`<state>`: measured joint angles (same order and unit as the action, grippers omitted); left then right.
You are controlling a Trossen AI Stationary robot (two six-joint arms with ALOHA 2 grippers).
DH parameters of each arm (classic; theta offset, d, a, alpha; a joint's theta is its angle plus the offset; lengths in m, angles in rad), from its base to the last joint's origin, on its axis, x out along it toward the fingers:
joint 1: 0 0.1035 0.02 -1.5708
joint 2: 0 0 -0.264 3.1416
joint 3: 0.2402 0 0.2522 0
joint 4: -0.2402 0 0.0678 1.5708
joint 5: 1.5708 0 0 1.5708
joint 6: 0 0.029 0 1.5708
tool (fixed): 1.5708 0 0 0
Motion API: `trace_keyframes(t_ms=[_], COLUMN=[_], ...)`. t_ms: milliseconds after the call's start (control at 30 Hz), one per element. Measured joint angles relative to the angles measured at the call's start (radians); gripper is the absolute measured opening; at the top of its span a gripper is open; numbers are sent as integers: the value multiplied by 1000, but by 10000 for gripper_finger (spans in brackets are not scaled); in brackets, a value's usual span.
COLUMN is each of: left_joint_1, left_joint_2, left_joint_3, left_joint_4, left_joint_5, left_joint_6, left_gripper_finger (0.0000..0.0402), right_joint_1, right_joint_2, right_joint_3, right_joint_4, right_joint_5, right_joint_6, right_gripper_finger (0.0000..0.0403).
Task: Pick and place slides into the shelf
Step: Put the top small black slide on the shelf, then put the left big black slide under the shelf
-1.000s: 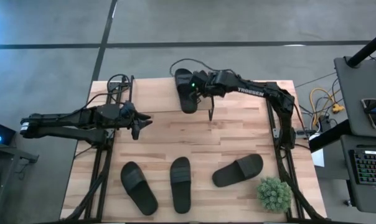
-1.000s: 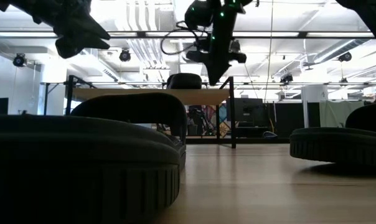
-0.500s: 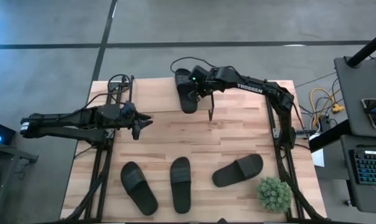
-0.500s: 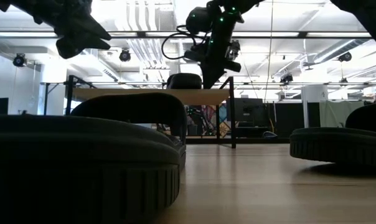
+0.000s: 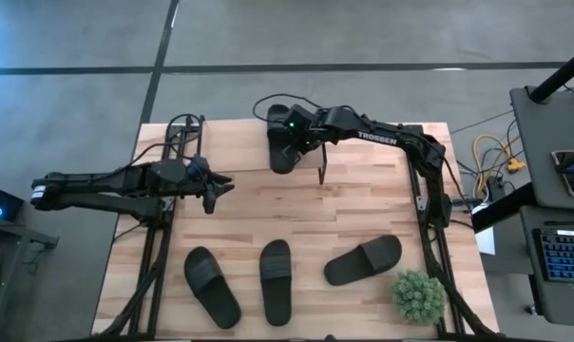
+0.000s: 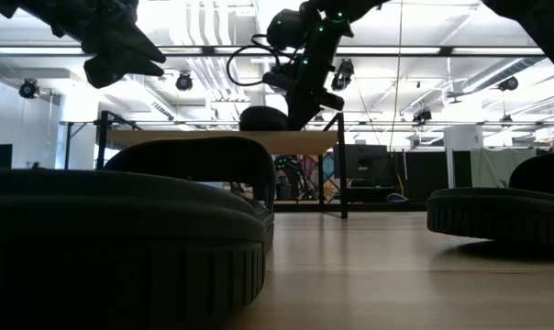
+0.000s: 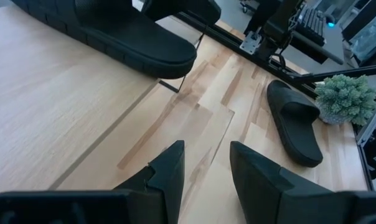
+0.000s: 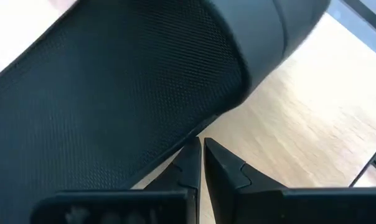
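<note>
One black slide (image 5: 281, 139) lies sole down on the shelf (image 6: 204, 139), a low plank rack with thin black legs at the table's far middle; it also shows in the low view (image 6: 263, 117). My right gripper (image 5: 304, 142) is shut, right beside this slide's right side, its footbed (image 8: 113, 93) filling much of the right wrist view. Three more slides lie on the table near its front edge: left (image 5: 212, 285), middle (image 5: 276, 280), right (image 5: 363, 259). My left gripper (image 5: 214, 190) is open and empty above the table's left part. My right gripper's shut fingertips (image 8: 191, 149) stand against the lower edge of the slide's strap (image 8: 175, 140), on the slide's right side. The fingers come slanting down from the table's right. The slide stays flat on the shelf's top.
A small green plant (image 5: 418, 296) stands at the table's near right corner. Black frame rails run along the table's left (image 5: 159, 247) and right (image 5: 430, 228) sides. Bare wood lies between the shelf and the three near slides.
My right gripper has gone a little toward the table's left and near edge, staying against the slide on the shelf. That slide has slid a little to the left on the shelf's top.
</note>
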<state>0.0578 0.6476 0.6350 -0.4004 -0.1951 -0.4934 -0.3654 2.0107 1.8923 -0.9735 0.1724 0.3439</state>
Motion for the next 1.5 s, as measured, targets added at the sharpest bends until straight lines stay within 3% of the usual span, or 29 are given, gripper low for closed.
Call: trace_keyframes(t_ms=[400, 567, 733, 967, 1233, 1500], left_joint_1=[0, 0, 0, 0, 0, 0], left_joint_2=[0, 0, 0, 2, 7, 37], left_joint_3=[0, 0, 0, 0, -1, -2], left_joint_4=[2, 2, 2, 2, -1, 0], left_joint_5=[0, 0, 0, 0, 15, 191], left_joint_6=[0, 0, 3, 3, 3, 3], left_gripper_finger=[114, 114, 114, 114, 114, 114], right_joint_1=[33, 55, 92, 206, 421, 534], right_joint_2=[-11, -54, -145, -263, -275, -273], right_joint_3=[2, 2, 2, 3, -30, -90], right_joint_4=[-26, -90, -238, -578, -598, -588], right_joint_5=[-9, 121, 227, 301, 272, 220], right_joint_6=[9, 51, 136, 412, 696, 920], right_gripper_finger=[13, 13, 13, 17, 103, 179])
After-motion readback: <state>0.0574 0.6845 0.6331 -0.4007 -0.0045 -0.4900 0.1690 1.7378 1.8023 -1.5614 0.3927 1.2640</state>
